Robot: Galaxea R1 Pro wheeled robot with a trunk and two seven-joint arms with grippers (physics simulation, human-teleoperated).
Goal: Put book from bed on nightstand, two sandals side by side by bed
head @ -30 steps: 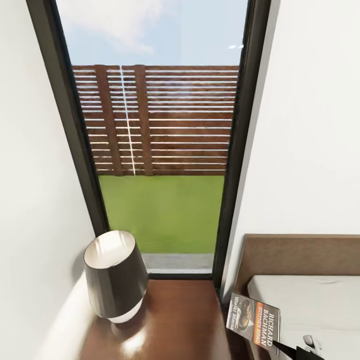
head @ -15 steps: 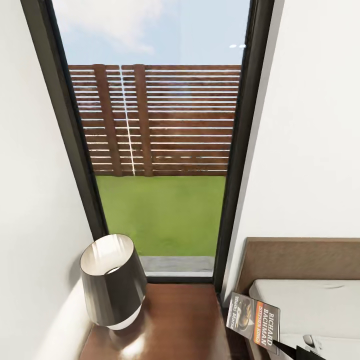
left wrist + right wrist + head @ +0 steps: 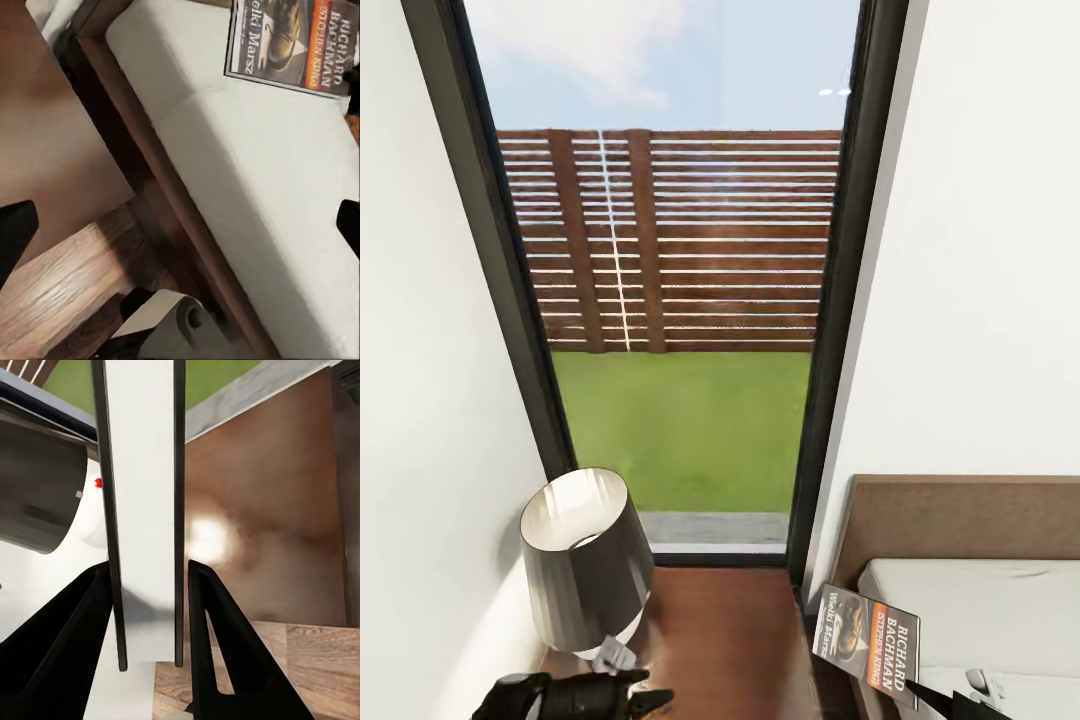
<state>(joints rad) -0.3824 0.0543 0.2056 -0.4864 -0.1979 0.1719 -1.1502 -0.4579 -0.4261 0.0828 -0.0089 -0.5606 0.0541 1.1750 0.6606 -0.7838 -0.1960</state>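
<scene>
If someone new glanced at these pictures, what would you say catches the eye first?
Probably the tall black-framed window, looking out on green grass and a slatted wooden fence. Next, the dark lamp on the glossy nightstand at lower left. Then the book, its orange band reading "Richard Bachman", held upright between the fingers of the right gripper between the nightstand and the bed.

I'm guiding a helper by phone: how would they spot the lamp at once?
Find the tall black-framed window. At its foot stands a glossy dark-brown nightstand, left of the bed. The lamp sits on its left side: a dark, tapered, tilted shade with a pale inside, unlike the flat book.
</scene>
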